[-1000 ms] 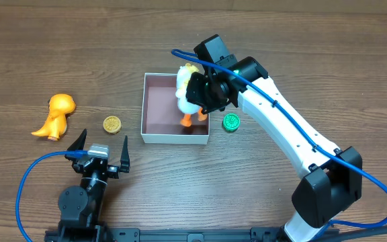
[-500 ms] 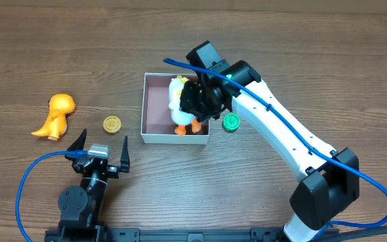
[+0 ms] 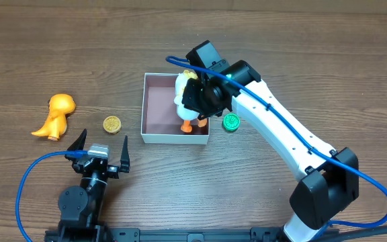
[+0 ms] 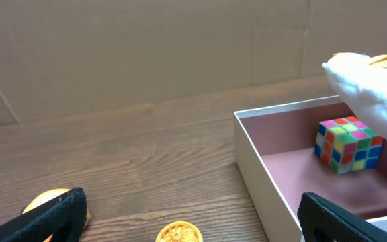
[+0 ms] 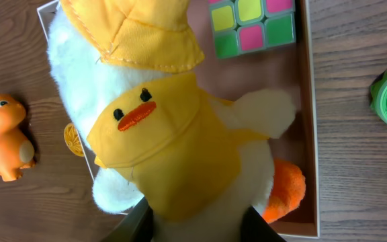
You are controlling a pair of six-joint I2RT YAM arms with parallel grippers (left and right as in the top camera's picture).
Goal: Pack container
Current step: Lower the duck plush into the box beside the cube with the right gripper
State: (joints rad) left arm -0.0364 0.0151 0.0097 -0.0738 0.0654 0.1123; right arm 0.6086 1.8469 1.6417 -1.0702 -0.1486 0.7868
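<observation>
The container point(image 3: 154, 111) is a square shallow box with white walls and a pinkish-brown floor, mid-table; it also shows in the left wrist view point(image 4: 250, 151) and the right wrist view point(image 5: 306, 134). My right gripper point(image 3: 200, 101) is shut on a white plush duck point(image 3: 185, 102) with yellow hat and orange feet, held over the container's right side; the duck fills the right wrist view point(image 5: 173, 148). A multicoloured cube point(image 4: 348, 142) lies inside the container. My left gripper point(image 3: 101, 156) is open and empty near the front left.
An orange dinosaur toy point(image 3: 57, 115) lies at the left. A yellow disc point(image 3: 112, 124) sits between it and the container. A green disc point(image 3: 231, 122) lies right of the container. A cardboard wall point(image 4: 146, 47) stands behind the table.
The right gripper with the duck has barely moved over the container. The left arm has not moved.
</observation>
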